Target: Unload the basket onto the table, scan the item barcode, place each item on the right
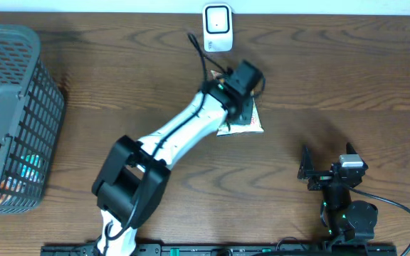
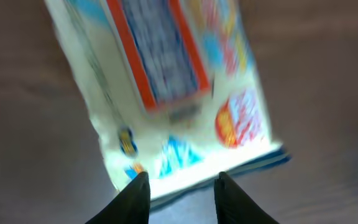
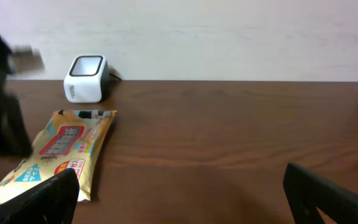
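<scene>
The left end effector (image 2: pixel 180 177), open just a little, hangs over the packet (image 2: pixel 166 74) on the tabletop (image 1: pixel 333 85); next it probably must grab it for the scanner (image 1: pixel 218 27).

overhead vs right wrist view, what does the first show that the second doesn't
Only overhead: the basket at the table's left end. Only right wrist: the packet's printed face, which the left arm mostly covers from above. Both: the scanner, the packet and the wooden table with the pale wall behind it.
</scene>
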### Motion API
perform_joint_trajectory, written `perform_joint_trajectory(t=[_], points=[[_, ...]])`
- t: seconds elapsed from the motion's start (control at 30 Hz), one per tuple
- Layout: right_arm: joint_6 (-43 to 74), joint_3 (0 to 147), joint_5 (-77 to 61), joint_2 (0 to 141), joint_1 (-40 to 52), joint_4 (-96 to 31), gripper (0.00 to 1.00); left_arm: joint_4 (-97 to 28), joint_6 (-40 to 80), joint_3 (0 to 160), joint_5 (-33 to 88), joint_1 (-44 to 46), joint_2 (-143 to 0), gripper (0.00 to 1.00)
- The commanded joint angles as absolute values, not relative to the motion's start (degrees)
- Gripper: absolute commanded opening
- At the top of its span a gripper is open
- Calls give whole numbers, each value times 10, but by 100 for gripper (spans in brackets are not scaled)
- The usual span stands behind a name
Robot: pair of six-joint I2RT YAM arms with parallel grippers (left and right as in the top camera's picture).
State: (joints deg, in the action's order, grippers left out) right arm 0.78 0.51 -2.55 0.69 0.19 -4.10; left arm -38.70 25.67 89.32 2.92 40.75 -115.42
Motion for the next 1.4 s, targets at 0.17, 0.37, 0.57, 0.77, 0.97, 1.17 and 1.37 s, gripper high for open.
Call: perform_joint_trajectory(t=[0.17, 0.37, 0.57, 0.77, 0.97, 1.17, 1.37], points=[[1, 3, -21, 4, 4, -43, 99, -369, 262, 869, -52, 398, -1165, 36], [2, 3, -21, 4, 4, -43, 99, -343, 263, 869, -3, 341, -1165, 40], [2, 3, -21, 4, 4, -43, 99, -291, 313, 868, 99, 283, -1169, 45], [2, 3, -21, 4, 4, -43, 99, -255, 331, 868, 94, 256, -1187, 10], [2, 3, -21, 4, 4, -43, 99, -238, 348, 868, 95, 246, -1210, 8], [2, 3, -21, 4, 4, -43, 99, -225, 363, 868, 100, 258, -1230, 8], [2, 3, -21, 4, 4, -43, 99, -199, 366, 868, 100, 278, -1248, 8]])
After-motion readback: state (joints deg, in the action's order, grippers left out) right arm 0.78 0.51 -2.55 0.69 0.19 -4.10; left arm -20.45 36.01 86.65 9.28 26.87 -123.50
